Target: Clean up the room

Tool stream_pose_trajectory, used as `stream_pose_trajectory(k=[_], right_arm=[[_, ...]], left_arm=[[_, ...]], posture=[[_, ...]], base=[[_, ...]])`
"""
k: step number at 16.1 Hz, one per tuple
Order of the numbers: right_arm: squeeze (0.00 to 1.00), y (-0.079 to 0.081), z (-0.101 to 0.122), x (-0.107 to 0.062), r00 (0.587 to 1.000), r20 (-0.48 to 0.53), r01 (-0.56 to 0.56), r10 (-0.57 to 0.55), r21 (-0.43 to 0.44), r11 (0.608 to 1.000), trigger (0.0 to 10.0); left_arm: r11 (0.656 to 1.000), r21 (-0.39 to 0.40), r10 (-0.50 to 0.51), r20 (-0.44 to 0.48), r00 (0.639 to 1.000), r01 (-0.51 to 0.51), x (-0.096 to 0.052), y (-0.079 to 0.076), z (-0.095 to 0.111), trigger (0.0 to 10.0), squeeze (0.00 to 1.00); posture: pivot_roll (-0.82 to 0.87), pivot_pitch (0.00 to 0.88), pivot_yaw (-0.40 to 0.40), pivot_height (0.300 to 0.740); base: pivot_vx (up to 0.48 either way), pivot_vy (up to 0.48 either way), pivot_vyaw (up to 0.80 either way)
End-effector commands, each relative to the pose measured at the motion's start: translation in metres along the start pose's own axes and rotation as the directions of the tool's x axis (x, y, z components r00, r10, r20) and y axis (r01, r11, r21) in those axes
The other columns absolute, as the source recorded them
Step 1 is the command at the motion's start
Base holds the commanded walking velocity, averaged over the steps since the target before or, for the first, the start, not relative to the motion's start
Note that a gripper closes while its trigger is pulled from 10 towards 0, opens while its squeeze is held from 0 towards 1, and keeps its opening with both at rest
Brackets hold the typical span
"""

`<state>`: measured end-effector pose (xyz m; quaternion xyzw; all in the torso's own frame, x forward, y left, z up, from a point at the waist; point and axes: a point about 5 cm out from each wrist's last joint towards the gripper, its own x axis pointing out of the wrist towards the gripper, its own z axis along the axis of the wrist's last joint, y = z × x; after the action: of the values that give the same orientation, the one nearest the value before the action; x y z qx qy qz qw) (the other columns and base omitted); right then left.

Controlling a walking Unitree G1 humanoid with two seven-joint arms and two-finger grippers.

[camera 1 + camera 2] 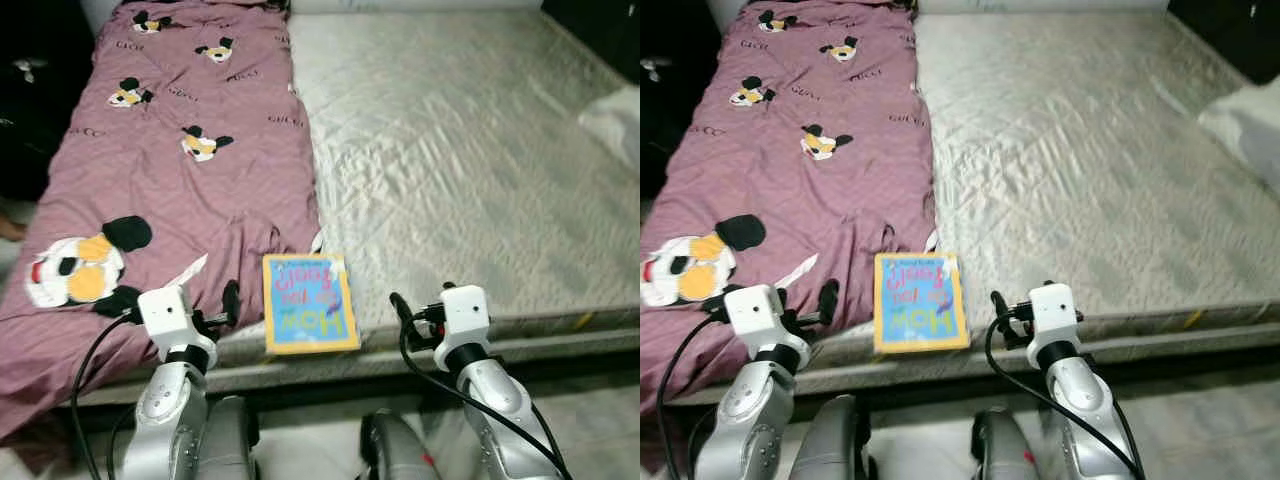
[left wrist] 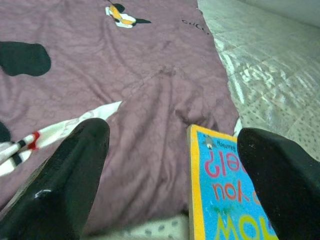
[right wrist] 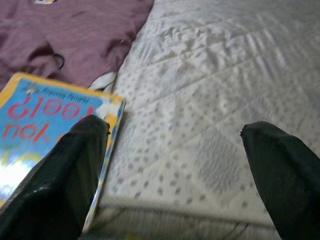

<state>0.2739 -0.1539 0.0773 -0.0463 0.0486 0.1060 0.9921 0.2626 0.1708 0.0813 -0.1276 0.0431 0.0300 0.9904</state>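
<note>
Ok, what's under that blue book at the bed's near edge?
The blue book lies flat on the bare grey mattress, its left edge touching the purple sheet. Whether the sheet's hem runs beneath it is hidden by the cover.

Bed (image 1: 470,150) with purple blanket (image 1: 190,190), book (image 1: 309,303)

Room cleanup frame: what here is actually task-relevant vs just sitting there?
Task-relevant:
- book, yellow-bordered, flat at the mattress's near edge, overlapping the blanket's edge
- left gripper, fingers open, by the book's left edge
- right gripper, fingers open, right of the book

Just there:
- purple cartoon blanket
- bare grey mattress
- white pillow, far right
</note>
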Motion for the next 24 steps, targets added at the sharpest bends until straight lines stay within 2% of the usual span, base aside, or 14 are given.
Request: stream_pose_trajectory(k=[1,4,6,7,8,10,12,17,19,24], right_arm=[[0.0,0.007,0.0,0.002,1.0,0.002,-0.027,0.027,0.005,1.0,10.0],[0.0,0.006,0.001,0.003,1.0,0.0,-0.03,0.03,0.006,1.0,10.0],[0.0,0.006,0.001,0.004,0.999,-0.001,-0.032,0.032,0.006,0.999,10.0],[0.0,0.006,0.0,0.004,0.999,-0.002,-0.032,0.032,0.005,0.999,10.0],[0.0,0.006,0.0,0.003,0.999,-0.004,-0.032,0.032,-0.004,0.999,10.0],[0.0,0.005,-0.001,0.002,1.0,-0.009,-0.028,0.028,-0.013,1.0,10.0],[0.0,0.003,-0.001,0.002,1.0,-0.007,-0.028,0.028,-0.003,1.0,10.0],[0.0,0.003,-0.001,-0.003,0.999,-0.013,-0.034,0.034,-0.003,0.999,10.0],[0.0,0.004,-0.002,-0.006,0.999,-0.014,-0.03,0.03,0.002,1.0,10.0],[0.0,0.011,0.0,-0.01,0.999,-0.015,-0.047,0.047,0.017,0.999,10.0]], left_arm=[[0.999,0.009,0.032,-0.009,0.999,-0.032,-0.002,0.009,-0.002,10.0,0.0],[0.999,-0.007,0.032,-0.021,0.999,-0.032,-0.001,0.008,-0.003,10.0,0.0],[0.999,0.02,0.044,-0.046,0.998,-0.043,0.0,0.008,-0.004,10.0,0.0],[0.996,0.046,0.084,-0.087,0.993,-0.081,0.0,0.012,-0.007,10.0,0.0],[0.993,0.035,0.118,-0.104,0.988,-0.115,0.001,0.015,-0.006,10.0,0.0],[0.991,-0.033,0.125,-0.091,0.988,-0.129,0.002,0.011,0.0,10.0,0.0],[0.993,-0.032,0.113,-0.097,0.989,-0.117,-0.002,0.002,-0.003,10.0,0.0],[0.989,-0.044,0.135,-0.111,0.985,-0.141,-0.001,0.007,0.0,10.0,0.0],[0.988,-0.056,0.135,-0.132,0.982,-0.143,0.0,0.008,-0.004,10.0,0.0],[0.985,-0.11,0.1,-0.249,0.963,-0.131,0.012,0.009,-0.03,10.0,0.0]], posture=[[-0.03,0.175,-0.026,0.607],[-0.02,0.172,-0.03,0.607],[-0.03,0.172,-0.03,0.607],[-0.03,0.172,-0.03,0.607],[-0.03,0.175,-0.024,0.607],[-0.03,0.178,-0.022,0.607],[-0.03,0.18,-0.025,0.607],[-0.03,0.193,-0.022,0.607],[-0.03,0.198,-0.022,0.597],[-0.05,0.22,-0.039,0.577]], base=[[0.319,0.0,0.0],[0.097,0.0,0.0],[0.0,0.0,0.0],[0.0,0.0,0.0],[0.0,0.0,0.0],[0.0,0.0,0.7],[0.0,0.0,0.4],[0.0,0.0,0.0],[0.0,0.0,0.0],[0.0,0.0,0.0]])
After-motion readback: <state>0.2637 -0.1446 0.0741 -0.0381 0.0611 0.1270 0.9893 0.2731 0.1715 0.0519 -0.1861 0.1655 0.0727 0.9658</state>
